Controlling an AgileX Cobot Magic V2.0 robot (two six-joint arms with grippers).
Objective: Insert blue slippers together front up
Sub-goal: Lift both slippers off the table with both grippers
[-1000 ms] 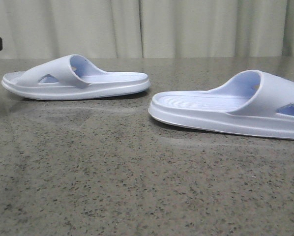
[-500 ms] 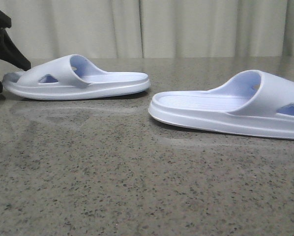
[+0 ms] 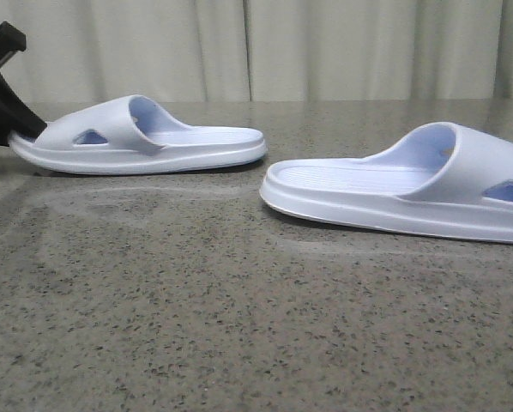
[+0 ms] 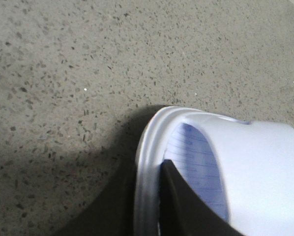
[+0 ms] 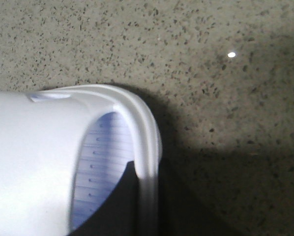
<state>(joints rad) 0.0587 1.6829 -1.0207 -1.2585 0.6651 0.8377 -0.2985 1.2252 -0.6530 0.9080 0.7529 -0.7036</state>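
Note:
Two pale lavender-blue slippers lie on the speckled stone table [image 3: 239,326]. The left slipper [image 3: 145,142] has its toe to the left, the right slipper [image 3: 394,184] its toe to the right, heels facing each other. My left gripper [image 3: 15,129] is shut on the left slipper's toe rim. In the left wrist view [image 4: 146,172] one finger lies on the ribbed footbed [image 4: 196,167] and the other outside the rim. My right gripper [image 5: 149,174] is out of the front view. It grips the right slipper's [image 5: 34,157] toe rim the same way.
A pale curtain [image 3: 325,47] hangs behind the table's far edge. Bare stone stretches in front of both slippers and in the gap between their heels.
My left gripper came in from the left edge and closed on the left slipper's toe. That slipper shifted slightly right. The right slipper has not moved.

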